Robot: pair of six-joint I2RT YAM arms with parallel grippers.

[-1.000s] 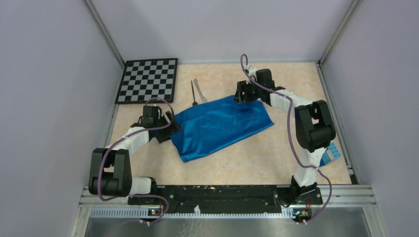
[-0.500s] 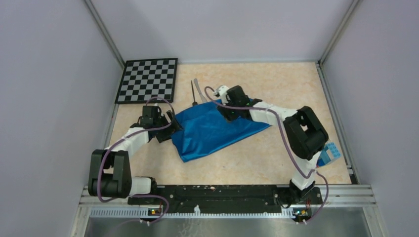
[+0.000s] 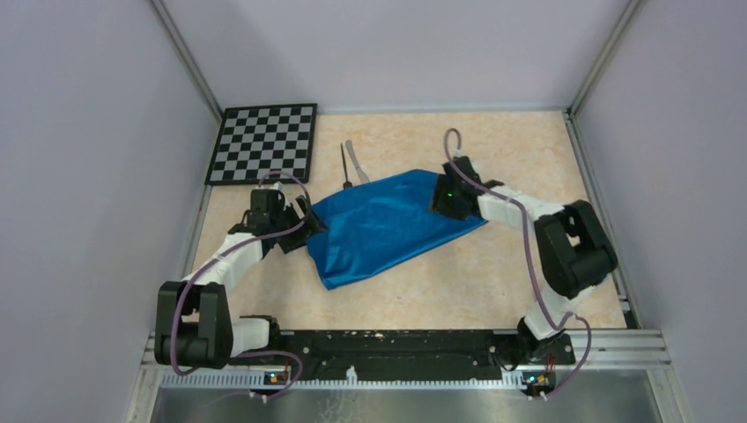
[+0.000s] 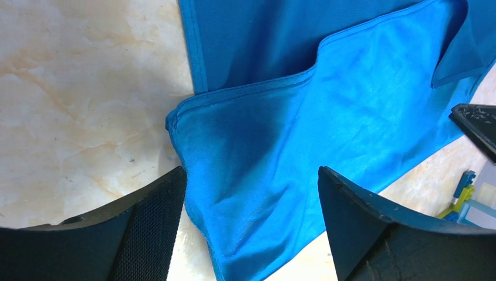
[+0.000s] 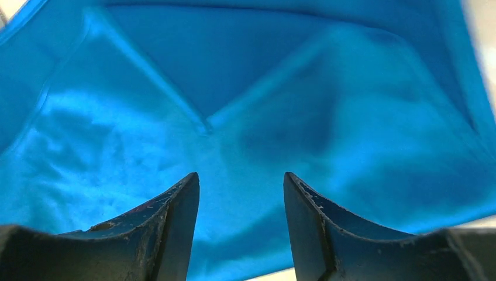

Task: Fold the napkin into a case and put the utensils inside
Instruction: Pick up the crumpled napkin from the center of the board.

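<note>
Napkin of bright blue soft cloth lies loosely doubled in the middle of the pale marbled table. It is a broad skewed sheet with layered hems, not yet a narrow strip, so the step in hand looks like the folding, still early. The thin dark fork and the pale grey knife lie side by side just beyond its far edge, inside nothing. The left gripper sits low at the napkin's left corner, its black fingers spread wide with the hemmed corner lying between them, unpinched. The right gripper hangs over the right end, fingers likewise apart and holding nothing, above a spot where two folded edges meet in a V. The next move probably calls for both to close on an edge and carry it across together, keeping the layers square so the strip comes out even. A second ago the right gripper stood at the cloth's far edge. Half a second ago it reached over the middle, near the fork, and the far right corner looked drawn in. Now it is back toward the right, and the outline is much as at first. The left gripper has barely shifted.
</note>
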